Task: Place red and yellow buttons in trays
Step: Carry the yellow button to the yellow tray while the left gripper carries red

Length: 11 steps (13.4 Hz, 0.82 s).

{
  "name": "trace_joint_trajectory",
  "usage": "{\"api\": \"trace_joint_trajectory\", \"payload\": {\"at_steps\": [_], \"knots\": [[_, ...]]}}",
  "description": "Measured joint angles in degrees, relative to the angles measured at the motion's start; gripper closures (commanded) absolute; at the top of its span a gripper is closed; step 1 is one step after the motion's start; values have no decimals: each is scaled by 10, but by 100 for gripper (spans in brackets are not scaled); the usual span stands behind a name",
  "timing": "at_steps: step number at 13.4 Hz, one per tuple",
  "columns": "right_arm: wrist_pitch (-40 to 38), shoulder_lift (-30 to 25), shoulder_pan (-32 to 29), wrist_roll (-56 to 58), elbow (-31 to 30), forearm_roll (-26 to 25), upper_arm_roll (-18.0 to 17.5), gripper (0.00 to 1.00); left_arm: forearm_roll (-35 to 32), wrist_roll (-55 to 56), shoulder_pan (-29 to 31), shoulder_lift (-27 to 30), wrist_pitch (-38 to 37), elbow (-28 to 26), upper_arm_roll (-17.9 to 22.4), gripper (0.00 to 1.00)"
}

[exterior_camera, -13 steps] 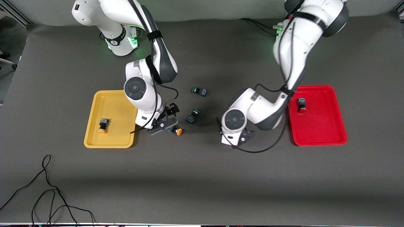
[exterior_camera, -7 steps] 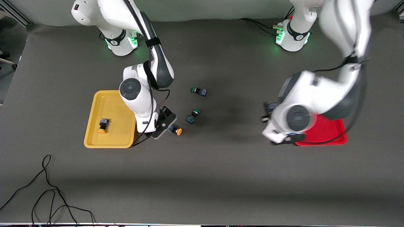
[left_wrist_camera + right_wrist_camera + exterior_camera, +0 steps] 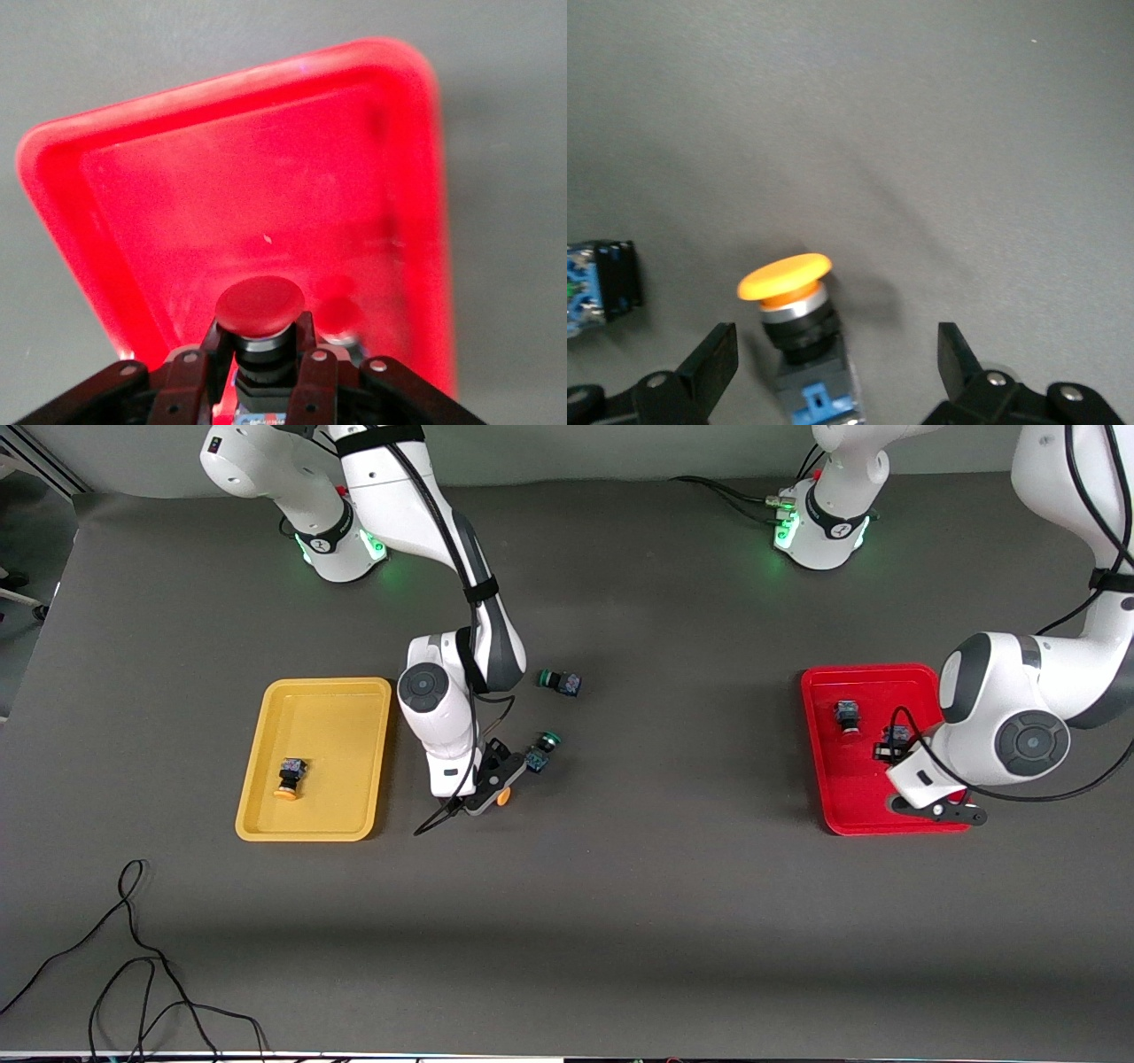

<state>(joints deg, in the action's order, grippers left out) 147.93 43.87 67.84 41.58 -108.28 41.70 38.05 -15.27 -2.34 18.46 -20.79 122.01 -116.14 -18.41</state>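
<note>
Front view: the left gripper (image 3: 897, 746) hangs over the red tray (image 3: 850, 815), at four o'clock from a red button (image 3: 848, 716) lying there; a yellow button (image 3: 288, 777) lies in the yellow tray (image 3: 306, 831). Left wrist view: fingers (image 3: 312, 372) clamp a red-capped button (image 3: 260, 310). Right wrist view: the right gripper (image 3: 837, 359), spread wide, straddles an orange-capped button (image 3: 790, 301) on the table (image 3: 939, 133).

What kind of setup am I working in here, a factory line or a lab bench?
Most likely a lab bench for robot sorting trials: a dark mat-covered table, the two arms' bases bolted along one edge, loose cables trailing on it, and only a yellow tray, a red tray and small push-button switches.
</note>
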Motion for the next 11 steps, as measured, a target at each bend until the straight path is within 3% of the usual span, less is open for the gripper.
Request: {"api": "trace_joint_trajectory", "payload": {"at_steps": [1, 3, 4, 5, 9, 11], "knots": [[0, -1, -6, 2, 2, 0, 0, 79, -14, -14, 18, -7, 45, -29, 0, 100], [-3, -1, -12, 2, 5, 7, 0, 92, -35, -28, 43, -29, 104, -51, 0, 100], [-5, -2, -12, 2, 5, 15, 0, 92, -41, -31, 48, -40, 117, -51, 0, 86], [-9, -2, -12, 2, 6, 25, 0, 97, -42, -31, 49, -46, 122, -50, 0, 1], [-55, -12, -12, -57, 15, 44, 3, 100, -43, -32, 49, -37, 99, -42, -8, 0], [-139, -30, -7, -137, 33, 42, 29, 100, -37, -31, 49, 0, 40, -28, -26, 0]]}}
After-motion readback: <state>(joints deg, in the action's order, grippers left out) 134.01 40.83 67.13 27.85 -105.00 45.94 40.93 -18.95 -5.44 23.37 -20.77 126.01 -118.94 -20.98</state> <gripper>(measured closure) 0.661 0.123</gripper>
